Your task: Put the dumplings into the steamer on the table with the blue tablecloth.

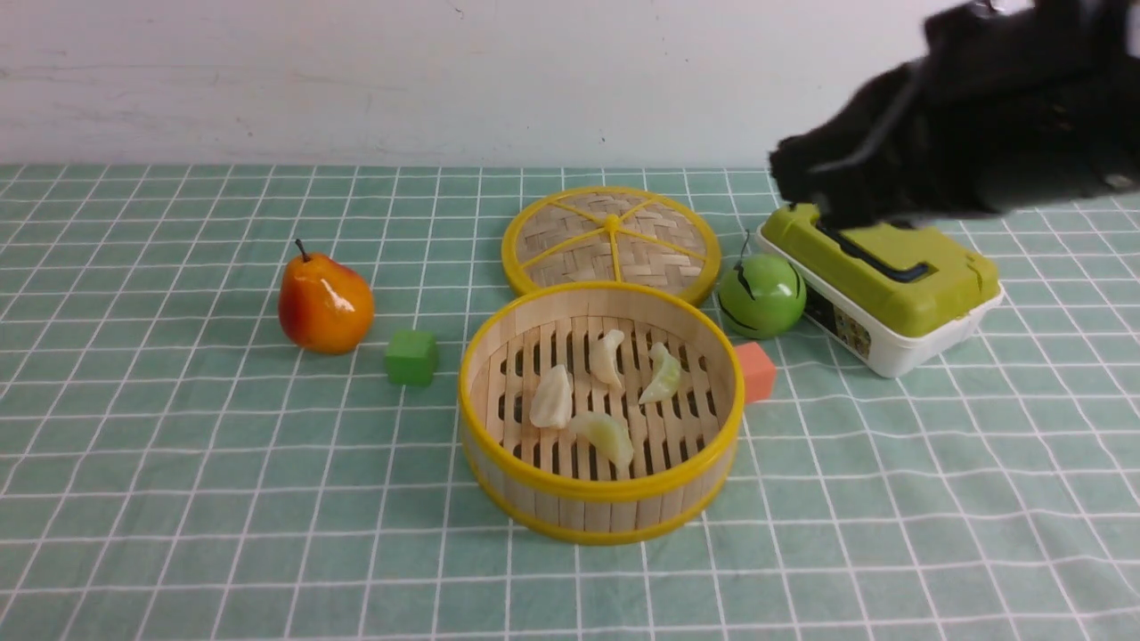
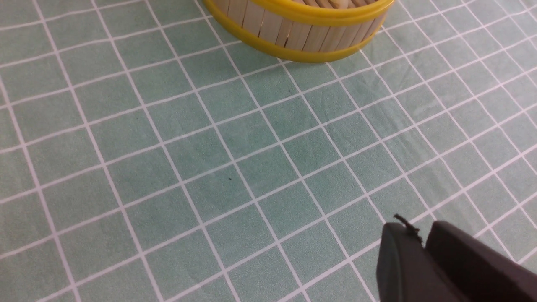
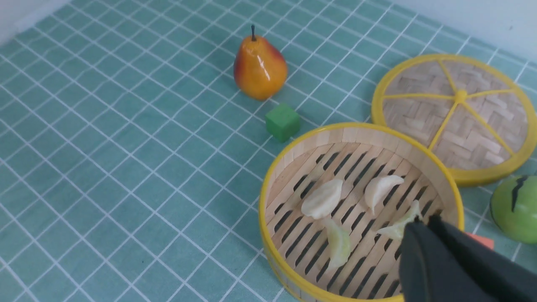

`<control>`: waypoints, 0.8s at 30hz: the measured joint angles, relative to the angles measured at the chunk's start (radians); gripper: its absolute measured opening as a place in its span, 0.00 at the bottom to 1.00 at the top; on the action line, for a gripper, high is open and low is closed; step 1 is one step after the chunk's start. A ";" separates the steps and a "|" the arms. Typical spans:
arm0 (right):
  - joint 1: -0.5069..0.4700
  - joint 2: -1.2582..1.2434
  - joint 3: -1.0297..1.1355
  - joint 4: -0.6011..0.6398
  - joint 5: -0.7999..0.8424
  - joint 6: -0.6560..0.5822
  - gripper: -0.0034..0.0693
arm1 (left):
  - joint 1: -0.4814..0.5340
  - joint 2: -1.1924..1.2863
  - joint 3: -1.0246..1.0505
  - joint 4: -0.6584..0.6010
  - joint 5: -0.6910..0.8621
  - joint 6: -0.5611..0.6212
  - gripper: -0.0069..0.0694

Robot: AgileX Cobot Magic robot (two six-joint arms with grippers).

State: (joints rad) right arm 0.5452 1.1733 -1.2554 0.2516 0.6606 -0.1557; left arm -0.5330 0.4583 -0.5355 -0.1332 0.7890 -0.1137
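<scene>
With four dumplings (image 1: 552, 398) lying in the steamer (image 1: 597, 485) on the counter (image 1: 178, 463) and left end effector (image 2: 421, 235) and right end effector (image 3: 423, 222) clenched empty (right up high), could knock the steamer by swinging low.

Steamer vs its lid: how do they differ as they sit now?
The steamer is a deep walled basket; the lid is a flat disc. The steamer's floor is parallel slats with gaps; the lid is woven, with yellow spokes. The steamer holds four dumplings; the lid carries nothing. Both are round, pale bamboo with yellow rims.
</scene>
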 joint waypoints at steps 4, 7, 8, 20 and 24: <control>0.000 -0.174 0.174 0.011 -0.096 0.000 0.02 | 0.000 0.000 0.000 0.000 0.000 0.000 0.20; 0.000 -0.263 0.277 0.017 -0.138 0.000 0.03 | 0.000 0.000 0.000 0.000 0.000 0.000 0.21; 0.000 -0.283 0.294 0.018 -0.141 0.000 0.03 | 0.000 0.000 0.000 0.000 0.000 0.000 0.21; 0.000 -0.332 0.358 0.028 -0.101 0.000 0.04 | 0.000 0.000 0.000 0.000 0.000 0.000 0.22; 0.000 -0.327 0.358 -0.023 -0.101 0.000 0.04 | 0.000 0.000 0.000 0.000 0.000 0.000 0.22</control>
State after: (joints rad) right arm 0.5452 0.8463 -0.8975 0.2282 0.5597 -0.1557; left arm -0.5330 0.4583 -0.5355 -0.1332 0.7890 -0.1137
